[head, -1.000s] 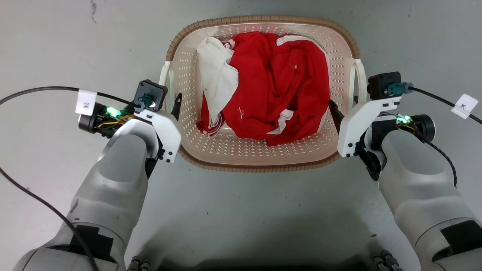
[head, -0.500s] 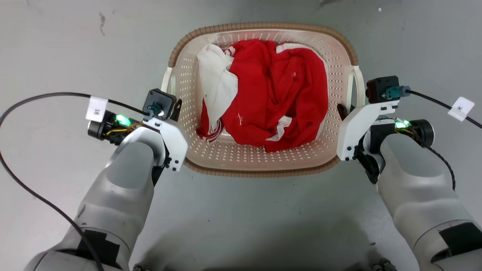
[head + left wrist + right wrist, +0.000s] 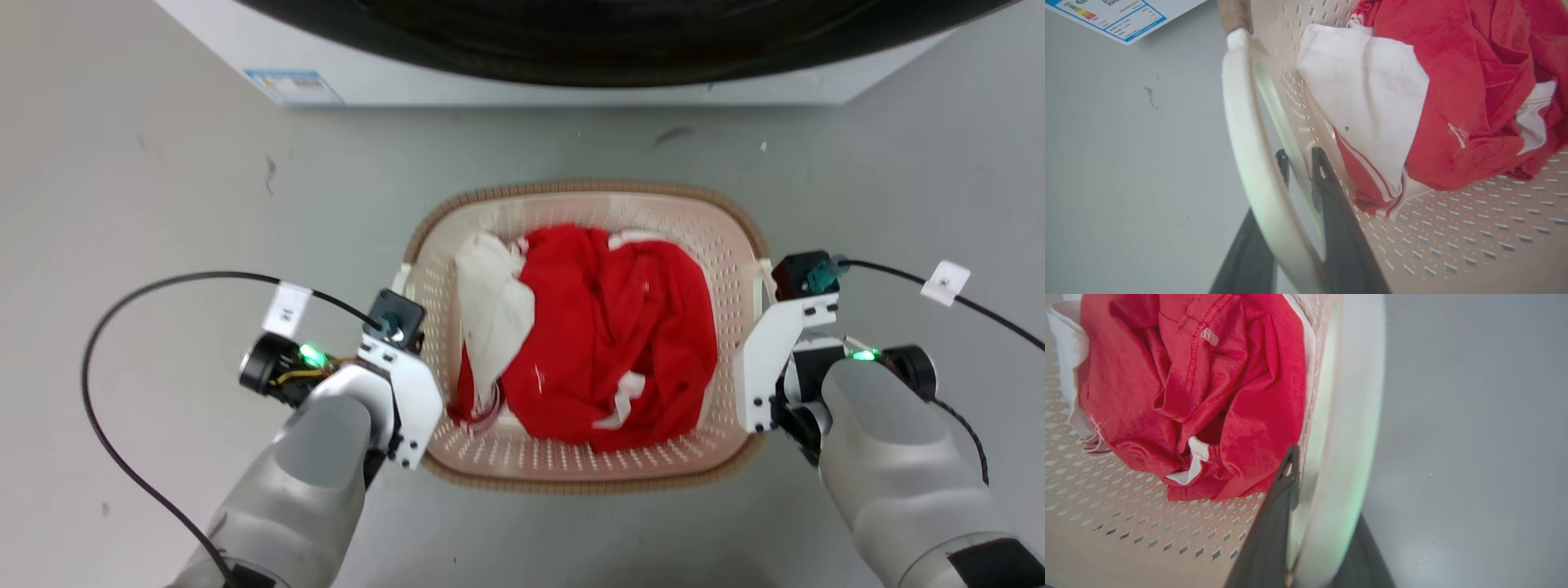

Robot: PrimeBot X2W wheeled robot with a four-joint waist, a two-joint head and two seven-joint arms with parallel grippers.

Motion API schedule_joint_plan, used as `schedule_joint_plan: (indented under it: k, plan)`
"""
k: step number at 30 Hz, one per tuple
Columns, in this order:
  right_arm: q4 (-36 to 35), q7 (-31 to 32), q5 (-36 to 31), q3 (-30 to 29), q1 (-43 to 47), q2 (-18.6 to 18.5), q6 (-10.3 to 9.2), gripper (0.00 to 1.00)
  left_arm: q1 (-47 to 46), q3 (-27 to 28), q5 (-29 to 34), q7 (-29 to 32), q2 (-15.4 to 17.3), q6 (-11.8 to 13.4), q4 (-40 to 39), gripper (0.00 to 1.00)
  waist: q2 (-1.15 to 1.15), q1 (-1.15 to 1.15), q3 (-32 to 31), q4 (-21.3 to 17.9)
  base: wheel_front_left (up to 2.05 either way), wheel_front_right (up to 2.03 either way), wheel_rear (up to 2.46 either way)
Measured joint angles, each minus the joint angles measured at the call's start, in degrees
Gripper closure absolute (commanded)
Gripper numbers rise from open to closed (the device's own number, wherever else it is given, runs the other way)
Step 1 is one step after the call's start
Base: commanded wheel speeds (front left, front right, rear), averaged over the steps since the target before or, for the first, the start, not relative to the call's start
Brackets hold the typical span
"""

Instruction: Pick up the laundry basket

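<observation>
Two grippers on the laundry basket (image 3: pixel 588 189), one at each side handle. Left gripper (image 3: pixel 1300 159) is nearly closed, pinching its white handle. Right gripper (image 3: pixel 1327 490) is clamped likewise. Basket lies between the arms, near the washing machine (image 3: pixel 571 73). Red garment (image 3: pixel 620 327) and white cloth (image 3: pixel 490 302) inside.

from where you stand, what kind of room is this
Likely a laundry area: a washing machine with a colour-coded label stands ahead, and a laundry basket holds red and white clothes.
</observation>
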Motion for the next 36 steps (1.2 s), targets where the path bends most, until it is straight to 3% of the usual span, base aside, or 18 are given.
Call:
schedule_joint_plan:
  k: [9,17,28,36]
  plan:
    - [0.2,7.9,-2.4,-0.5,4.4,-0.2,0.01,1.00,6.0,-11.5,-11.2,10.3,0.8,0.1,-4.4,1.00,0.00,-0.01,-11.7,-0.2,0.00,0.00,0.00]
    - [0.1,11.4,-2.0,0.6,6.8,0.0,0.02,1.00,8.4,-22.2,-23.6,19.0,6.6,0.3,-14.4,1.00,0.00,-0.01,-21.5,0.1,0.00,0.00,0.00]
    - [0.0,14.2,1.2,3.2,13.3,0.6,0.08,1.00,12.9,-32.1,-36.8,25.4,13.2,0.3,-23.0,1.00,0.00,-0.02,-31.6,0.0,0.00,0.00,0.00]
    - [-1.3,17.1,5.0,5.8,15.4,0.7,0.08,1.00,15.1,-36.2,-41.7,26.7,16.3,0.3,-26.0,1.00,0.00,-0.02,-35.5,-0.3,0.00,0.00,0.00]
